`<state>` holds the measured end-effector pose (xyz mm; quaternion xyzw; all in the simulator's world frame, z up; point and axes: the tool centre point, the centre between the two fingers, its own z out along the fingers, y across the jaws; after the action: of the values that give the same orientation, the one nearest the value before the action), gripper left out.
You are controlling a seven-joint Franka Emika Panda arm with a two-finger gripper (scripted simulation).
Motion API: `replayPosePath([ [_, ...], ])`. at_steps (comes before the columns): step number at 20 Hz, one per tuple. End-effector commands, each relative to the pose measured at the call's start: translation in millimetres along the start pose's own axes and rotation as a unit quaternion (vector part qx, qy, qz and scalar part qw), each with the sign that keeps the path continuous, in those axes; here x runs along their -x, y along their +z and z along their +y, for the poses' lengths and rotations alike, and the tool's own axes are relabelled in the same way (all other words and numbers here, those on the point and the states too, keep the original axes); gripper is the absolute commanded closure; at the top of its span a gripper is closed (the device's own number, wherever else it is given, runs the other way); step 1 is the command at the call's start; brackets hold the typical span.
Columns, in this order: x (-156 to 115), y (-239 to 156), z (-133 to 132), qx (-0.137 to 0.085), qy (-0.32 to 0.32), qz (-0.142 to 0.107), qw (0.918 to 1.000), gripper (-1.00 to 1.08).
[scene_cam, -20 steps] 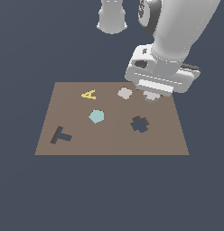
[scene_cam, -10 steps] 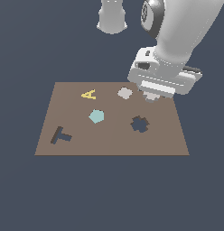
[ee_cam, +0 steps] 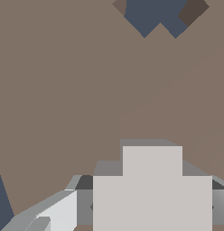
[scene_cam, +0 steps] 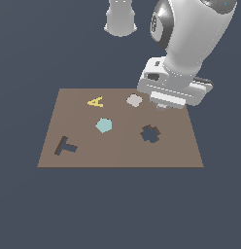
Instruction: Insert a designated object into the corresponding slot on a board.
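Observation:
The brown board (scene_cam: 117, 151) lies flat, with the dark navy notched slot (scene_cam: 150, 133) in its half on the exterior view's right. In the wrist view the slot (ee_cam: 154, 16) lies ahead of the hand. The designated object (ee_cam: 152, 180), a pale grey notched piece, fills the space between my fingers (ee_cam: 55, 214). My gripper (scene_cam: 163, 105) is shut on it, above the board's far part and behind the slot. In the exterior view the white hand hides nearly all of the piece.
A smoother beige-grey rounded piece (scene_cam: 134, 100) rests on the board just to the exterior view's left of the hand. A yellow A (scene_cam: 95, 102), a cyan pentagon (scene_cam: 103, 125) and a dark T (scene_cam: 65, 145) occupy the board's other half. The arm's base (scene_cam: 121, 17) stands behind the board.
The hand has come down over the piece and closed on it. Nothing on the board has moved.

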<state>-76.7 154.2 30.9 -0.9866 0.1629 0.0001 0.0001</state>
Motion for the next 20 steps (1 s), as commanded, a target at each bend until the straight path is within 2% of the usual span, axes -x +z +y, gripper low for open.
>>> replayPosePath([
  [1, -0.4, 0.9, 0.4, 0.0, 0.0, 0.0, 1.0, 1.08],
  [13, -0.8, -0.1, 0.0, 0.0, -0.003, 0.0, 1.0, 1.08],
  [20, -9.1, -0.9, 4.7, 0.0, -0.029, 0.0, 0.9996, 1.08],
])
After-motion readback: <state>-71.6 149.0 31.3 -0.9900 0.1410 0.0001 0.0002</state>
